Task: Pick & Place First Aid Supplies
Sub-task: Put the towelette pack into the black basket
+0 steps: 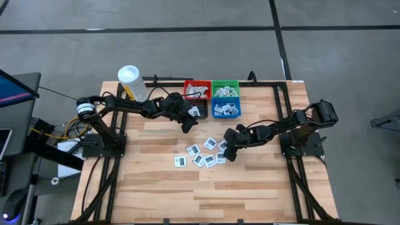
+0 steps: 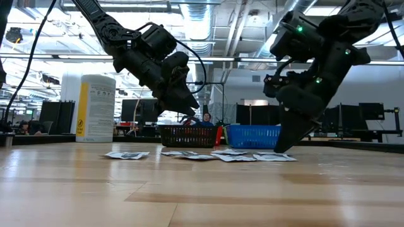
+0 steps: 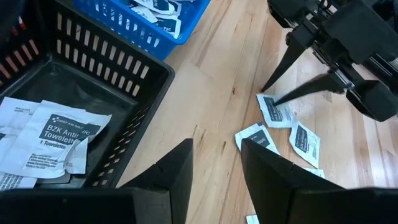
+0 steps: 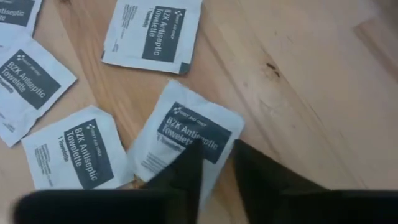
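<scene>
Already some towelette packets lie in the black bin (image 3: 93, 93) and blue bin (image 1: 225, 109), but several still sit scattered on the table (image 1: 250, 194). Down on one packet (image 4: 186, 140), lying flat and askew to the planks, the right gripper (image 4: 214, 165) has its fingers slightly parted, gripping nothing I can see. Over by the black bin's edge, the left gripper (image 3: 217, 158) hangs part-open and empty.

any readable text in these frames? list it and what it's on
"BZK Antiseptic Towelette": square white packet on the table under the right gripper; same print on its neighbours.
"BZK" and "1 Towelette", middle line cut off: packet in the black bin.
White tub's yellow label: too small to read.
</scene>
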